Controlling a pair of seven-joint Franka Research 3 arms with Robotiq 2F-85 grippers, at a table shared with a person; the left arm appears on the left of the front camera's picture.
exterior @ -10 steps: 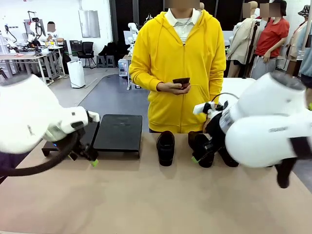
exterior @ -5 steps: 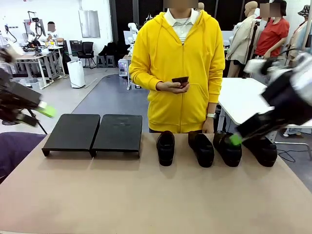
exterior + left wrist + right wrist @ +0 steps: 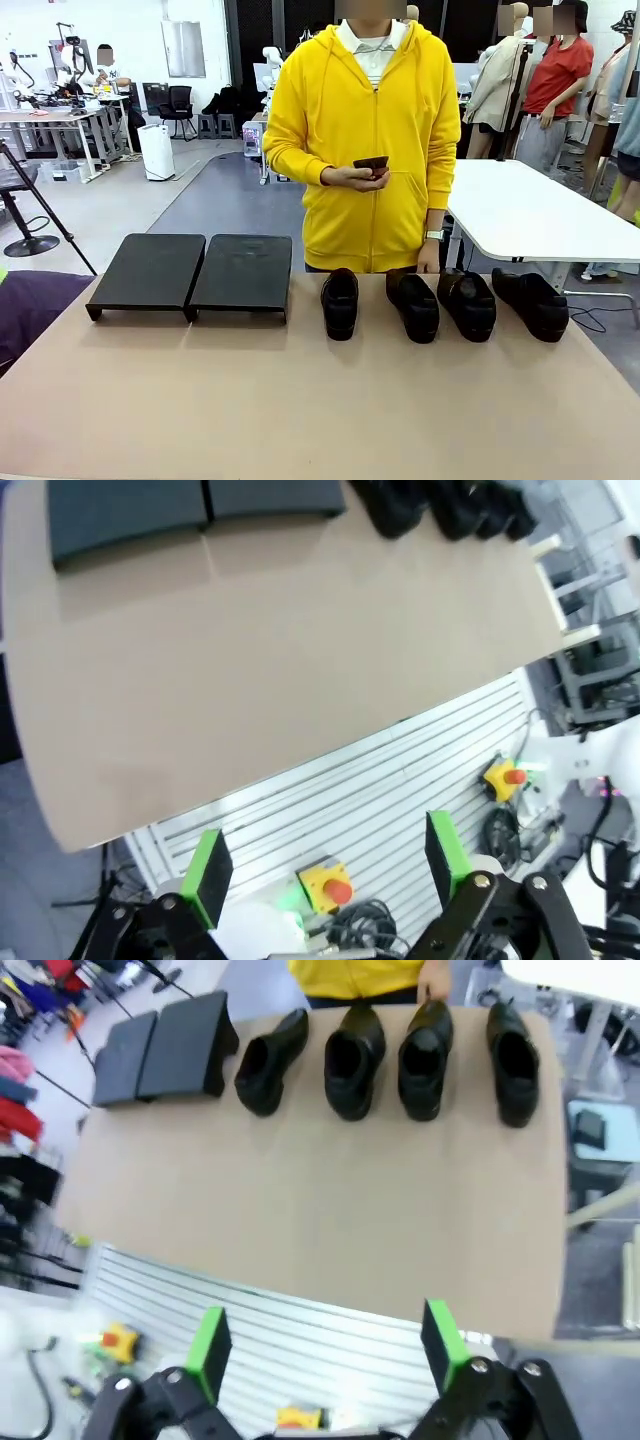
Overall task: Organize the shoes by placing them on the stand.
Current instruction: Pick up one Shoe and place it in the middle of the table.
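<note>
Loafers [image 3: 412, 305] line my worktop [image 3: 300, 400] right of the stand [image 3: 190, 272]; I see left gripper [image 3: 325, 825] and right gripper [image 3: 325, 1307] spread wide, empty.

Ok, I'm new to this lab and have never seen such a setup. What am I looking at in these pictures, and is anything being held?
It is a robot with two arms at a brown table. The front picture comes from a fixed camera between the arms. It looks across the table at a person in a yellow hoodie, who holds a small dark object. The other two pictures come from cameras on the robot's wrists, looking down from above. The green-padded prongs at the bottom of each are the left gripper and the right gripper. Both are open and hold nothing. On the table four black shoes lie in a row. Beside them is a low black stand with nothing on it.
</note>
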